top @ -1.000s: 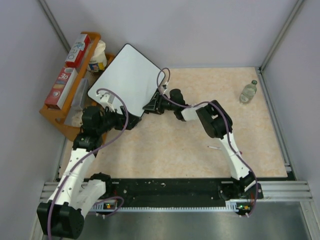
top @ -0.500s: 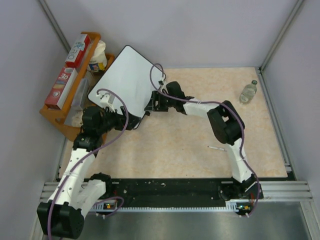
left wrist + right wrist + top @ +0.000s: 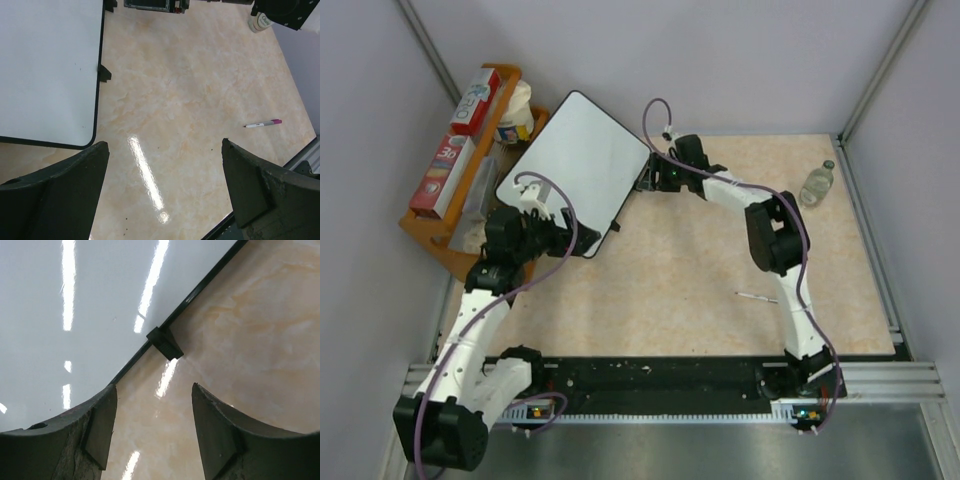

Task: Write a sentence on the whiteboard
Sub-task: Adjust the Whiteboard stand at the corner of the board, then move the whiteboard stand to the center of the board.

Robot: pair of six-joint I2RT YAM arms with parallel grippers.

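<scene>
The whiteboard [image 3: 575, 165] lies turned at an angle at the table's far left, its white face blank; no sentence shows on it. My left gripper [image 3: 560, 238] hovers by the board's near corner, open, with only bare table between its fingers [image 3: 164, 145]; the whiteboard [image 3: 45, 65] fills the upper left of its wrist view. My right gripper [image 3: 648, 177] sits at the board's right edge, open and empty [image 3: 154, 387], just off the black frame and one small foot [image 3: 165, 342] of the whiteboard [image 3: 75, 300].
A marker with a purple cap [image 3: 752, 296] lies on the table right of centre, also seen as the marker [image 3: 263, 123] in the left wrist view. A small bottle [image 3: 816, 184] stands at the far right. A wooden rack [image 3: 450, 215] with boxes sits left of the board.
My right arm has stretched out and carried its gripper from the board's near right corner up along its right edge, toward the far side. The left arm has barely shifted.
</scene>
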